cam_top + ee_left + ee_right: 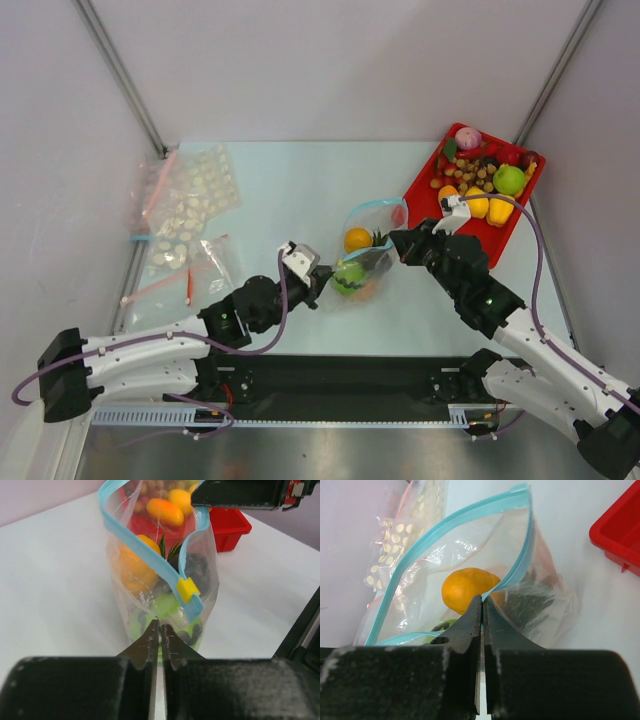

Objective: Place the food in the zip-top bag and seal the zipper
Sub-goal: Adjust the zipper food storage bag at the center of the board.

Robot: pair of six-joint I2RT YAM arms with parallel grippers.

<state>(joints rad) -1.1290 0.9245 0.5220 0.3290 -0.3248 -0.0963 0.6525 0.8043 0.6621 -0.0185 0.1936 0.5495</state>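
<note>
The zip-top bag [372,228] stands mid-table with its mouth open and its light-blue zipper [145,550] gaping; a yellow slider [187,590] sits on the strip. Inside it lie the orange fruit [465,587], the dark-marked green fruit [167,606] and a dark piece [199,570]. My left gripper [160,625] is shut on the clear plastic at the bag's near lower side. From the right, my right gripper [482,600] is shut on the zipper strip at the mouth's right end. In the top view the left gripper [328,278] and right gripper [397,240] flank the bag.
A red tray [424,183] full of toy foods stands at the back right, just behind the right gripper. Other clear bags with pink strips [185,200] lie at the far left by the wall. Metal frame posts rise at both back corners.
</note>
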